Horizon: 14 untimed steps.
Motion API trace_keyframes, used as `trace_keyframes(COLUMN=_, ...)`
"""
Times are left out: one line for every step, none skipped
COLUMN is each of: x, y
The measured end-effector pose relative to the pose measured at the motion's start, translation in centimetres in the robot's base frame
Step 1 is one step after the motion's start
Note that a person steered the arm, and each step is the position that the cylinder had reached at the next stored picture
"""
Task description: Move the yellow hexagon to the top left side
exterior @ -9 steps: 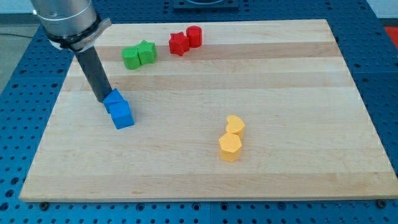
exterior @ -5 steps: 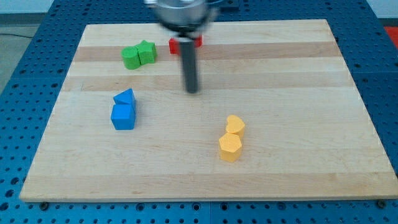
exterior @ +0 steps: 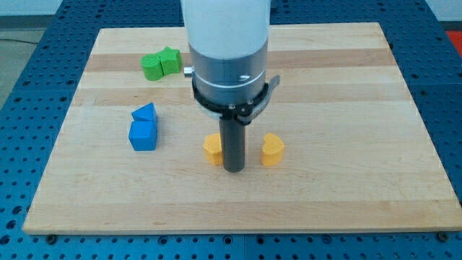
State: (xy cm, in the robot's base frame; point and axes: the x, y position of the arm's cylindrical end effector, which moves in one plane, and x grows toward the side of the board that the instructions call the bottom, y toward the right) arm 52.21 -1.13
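Note:
The yellow hexagon (exterior: pixel 212 149) lies on the wooden board (exterior: pixel 346 108), a little below its middle. My tip (exterior: pixel 233 169) stands right against the hexagon's right side, slightly toward the view's bottom. A second yellow block, heart-shaped (exterior: pixel 272 149), lies to the right of my tip, a small gap apart. The rod and the arm above it hide part of the hexagon's right edge and the board's top middle.
Two blue blocks (exterior: pixel 144 127) sit together at the view's left. Two green blocks (exterior: pixel 160 63) sit together at the top left. The red blocks are hidden behind the arm.
My tip swept from the blue blocks at the left across to between the two yellow blocks. The yellow hexagon has shifted left and up, away from the heart-shaped block.

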Motion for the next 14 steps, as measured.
trace_keyframes(x=-2.4, y=-4.4)
trace_keyframes(x=1.3, y=-3.4)
trace_keyframes(x=-0.9, y=-4.6)
trace_keyframes(x=-4.6, y=-8.2)
trace_keyframes(x=-4.3, y=-8.4)
trace_keyframes(x=-1.8, y=-9.7)
trace_keyframes(x=-2.3, y=-14.6)
trace_keyframes(x=-5.0, y=-14.6)
trace_keyframes(x=-5.2, y=-12.1)
trace_keyframes(x=-5.2, y=-7.9)
trace_keyframes(x=-6.6, y=-7.4)
trace_keyframes(x=-8.8, y=-11.3)
trace_keyframes(x=-10.5, y=-16.7)
trace_keyframes(x=-12.1, y=-16.3)
